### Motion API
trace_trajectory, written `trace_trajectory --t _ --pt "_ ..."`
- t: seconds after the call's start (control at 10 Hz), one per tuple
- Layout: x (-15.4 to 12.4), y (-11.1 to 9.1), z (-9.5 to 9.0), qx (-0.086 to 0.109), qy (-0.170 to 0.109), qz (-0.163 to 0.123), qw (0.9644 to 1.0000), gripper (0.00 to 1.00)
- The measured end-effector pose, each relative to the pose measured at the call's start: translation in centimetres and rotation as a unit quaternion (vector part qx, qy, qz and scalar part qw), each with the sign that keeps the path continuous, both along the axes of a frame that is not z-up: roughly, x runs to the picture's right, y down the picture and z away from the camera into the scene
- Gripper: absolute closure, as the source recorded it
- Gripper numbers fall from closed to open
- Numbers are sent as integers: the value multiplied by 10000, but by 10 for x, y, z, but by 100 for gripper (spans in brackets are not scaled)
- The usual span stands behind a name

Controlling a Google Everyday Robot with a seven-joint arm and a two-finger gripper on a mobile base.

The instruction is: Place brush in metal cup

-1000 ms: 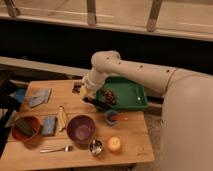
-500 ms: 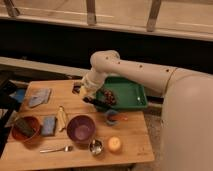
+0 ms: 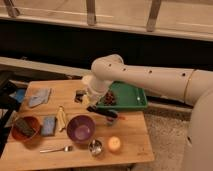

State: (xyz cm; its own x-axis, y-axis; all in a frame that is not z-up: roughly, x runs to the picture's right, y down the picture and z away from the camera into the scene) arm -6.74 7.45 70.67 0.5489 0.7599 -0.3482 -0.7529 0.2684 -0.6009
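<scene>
Brush (image 3: pixel 111 113) apparently in hand (image 3: pixel 96 106), beside purple bowl (image 3: pixel 81 128).

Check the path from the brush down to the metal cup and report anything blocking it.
Nothing visible blocks it. The gripper, shut, hangs over the table's middle by the green tray, with the brush at its tip. The metal cup stands open near the front edge, between the purple bowl and an orange object.

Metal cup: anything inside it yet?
The metal cup looks empty, though its bottom is dim. The shut gripper hangs above the table beyond the purple bowl.
</scene>
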Motion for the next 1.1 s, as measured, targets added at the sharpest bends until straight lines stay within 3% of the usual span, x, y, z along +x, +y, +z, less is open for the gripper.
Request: trace_trajectory --t 0.4,0.7,1.1 --pt "26 35 -21 1 -192 -107 9998 100" --pt "51 64 -26 -190 -372 -180 9990 100" --pt "53 67 -26 -214 -430 -173 9987 100"
